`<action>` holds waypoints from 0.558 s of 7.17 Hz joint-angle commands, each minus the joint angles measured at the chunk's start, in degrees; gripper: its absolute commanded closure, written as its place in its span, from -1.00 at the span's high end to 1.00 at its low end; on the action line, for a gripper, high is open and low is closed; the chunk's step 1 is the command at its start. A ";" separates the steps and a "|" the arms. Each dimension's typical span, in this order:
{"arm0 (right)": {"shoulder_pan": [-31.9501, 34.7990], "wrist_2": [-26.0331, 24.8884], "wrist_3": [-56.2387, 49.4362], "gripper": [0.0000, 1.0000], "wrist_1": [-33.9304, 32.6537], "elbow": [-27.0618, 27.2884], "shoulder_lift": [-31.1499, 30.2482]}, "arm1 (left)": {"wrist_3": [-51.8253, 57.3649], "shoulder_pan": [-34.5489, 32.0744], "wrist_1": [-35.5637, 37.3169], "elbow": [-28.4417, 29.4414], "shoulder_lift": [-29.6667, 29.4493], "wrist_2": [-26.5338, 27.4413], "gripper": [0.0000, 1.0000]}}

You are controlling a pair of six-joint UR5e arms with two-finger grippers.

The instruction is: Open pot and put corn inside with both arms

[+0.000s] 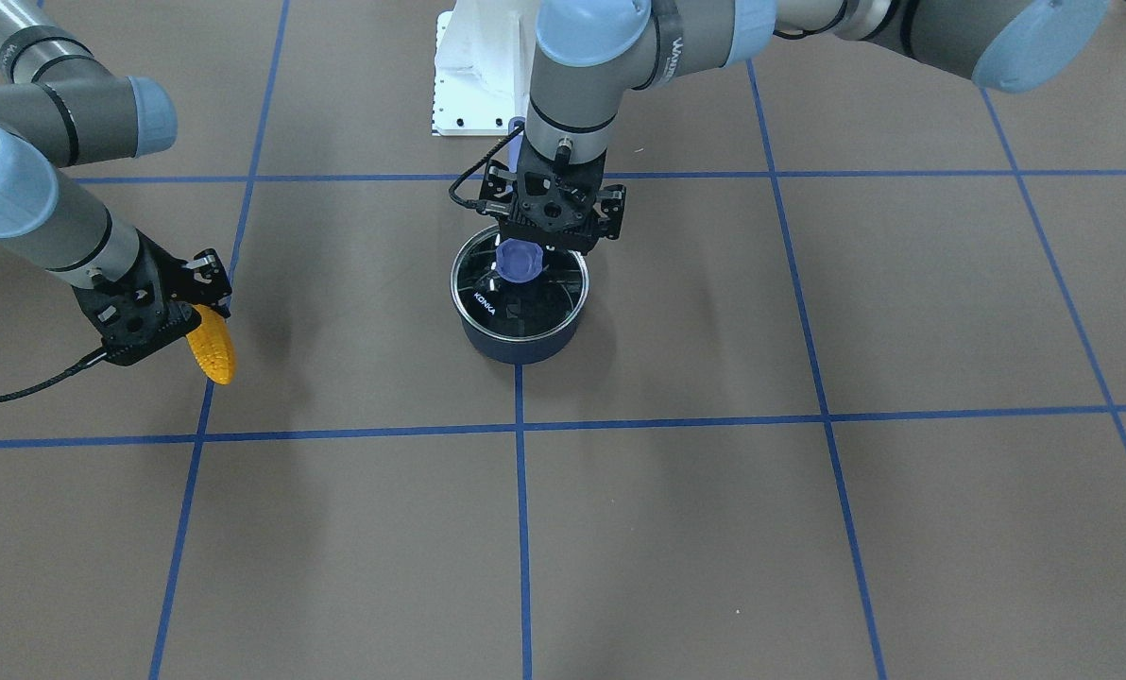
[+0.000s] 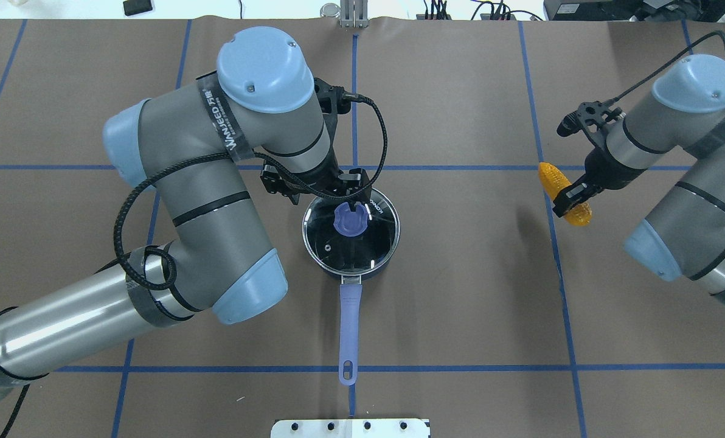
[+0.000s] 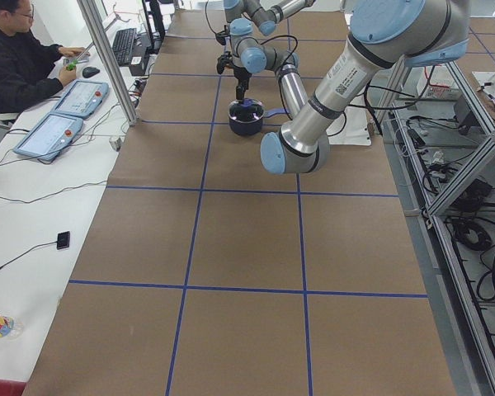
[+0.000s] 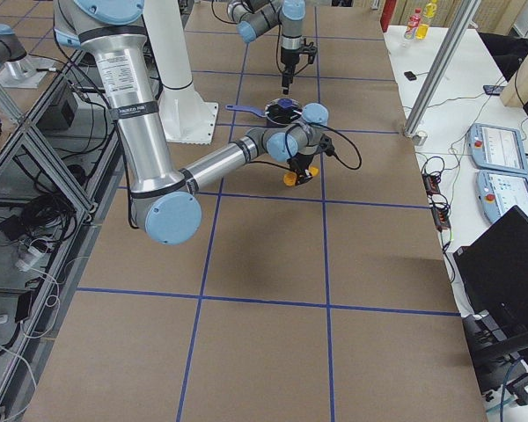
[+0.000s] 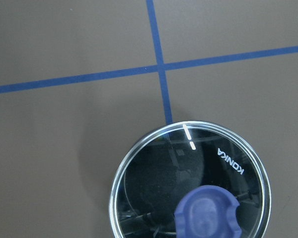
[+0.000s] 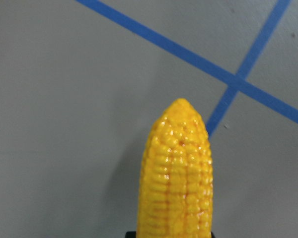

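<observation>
While the glass lid (image 2: 351, 249) sits closed on the pot (image 1: 523, 348), the left tool (image 2: 351, 205) is down over its purple knob (image 2: 348, 224). Its fingers reach the far edge of the knob in the overhead view. Can't tell if they pinch it or stand slightly apart; the left wrist view shows only the knob (image 5: 206, 213) and lid (image 5: 154, 178), no fingers. The pot stands near the middle of the brown desk (image 2: 460, 292), on a blue tape line (image 2: 355, 91). Its long lavender handle (image 2: 350, 316) points straight back toward the robot's base. "KONKA" lettering shows on the lid glass.

The right tool (image 2: 572, 193) is clamped on the corn (image 2: 550, 177), gripping it across the thick part. The tapered tip sticks out past the fingers, seen head-on in the right wrist view (image 6: 178, 173). The corn is off the desk surface, with its shadow falling separately on the paper below. It is well apart from the pot, out on the robot's right side, close to a tape crossing. In the front-facing view the cob (image 1: 213, 349) hangs tilted with its tip downward, beside the right tool (image 1: 180, 316).

A white mount plate (image 1: 473, 85) sits at the robot's base edge. An operator (image 3: 21, 62) sits at a side bench in the left side view.
</observation>
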 commanded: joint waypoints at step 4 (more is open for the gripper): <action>-1.69 -0.16 0.88 -0.49 -3.29 0.39 4.77 | 1.68 2.25 -1.14 4.96 -2.03 1.98 0.98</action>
